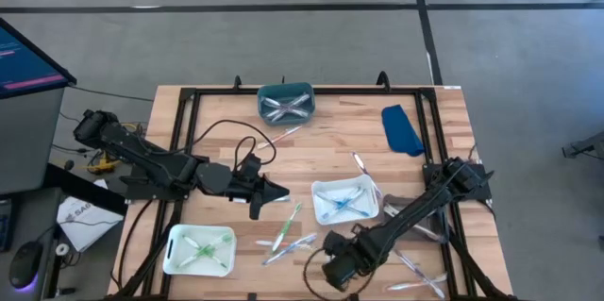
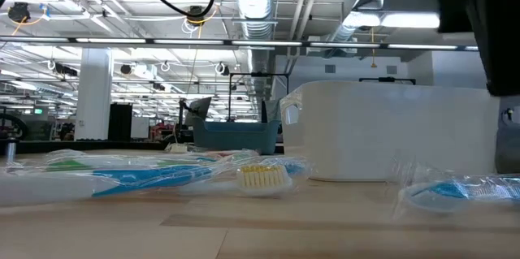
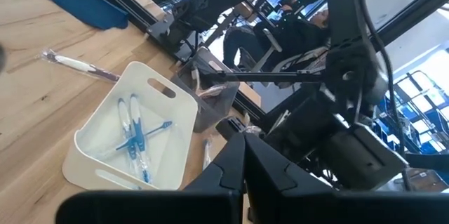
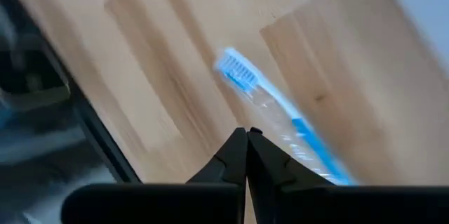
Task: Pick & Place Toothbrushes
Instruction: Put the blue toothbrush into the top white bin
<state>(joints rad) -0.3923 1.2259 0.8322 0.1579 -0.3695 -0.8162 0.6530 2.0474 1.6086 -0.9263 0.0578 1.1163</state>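
Wrapped toothbrushes lie loose on the wooden table: a green one (image 1: 288, 225), clear and blue ones (image 1: 291, 246) and more at the near right (image 1: 415, 265). Others lie sorted in a teal tray (image 1: 285, 101), a white tray with blue ones (image 1: 344, 200) and a white tray with green ones (image 1: 200, 249). My right gripper (image 4: 245, 135) is shut and points down just over the table beside a blue toothbrush (image 4: 280, 108). It shows in the high view (image 1: 332, 242) between the white tray and the near edge. My left gripper (image 1: 276, 191) hovers shut left of the white tray. My right gripper's shut fingertips stand next to the blue toothbrush's clear handle (image 4: 298, 129), which lies flat on the table. Nothing shows between the fingers, and I cannot tell whether they touch its wrapper.
A blue cloth (image 1: 401, 129) lies at the far right. A pink toothbrush (image 1: 283, 136) lies near the teal tray and another one (image 1: 363, 169) beyond the white tray. The black frame (image 1: 179, 150) rims the table. A cable (image 1: 226, 136) loops by my left arm.
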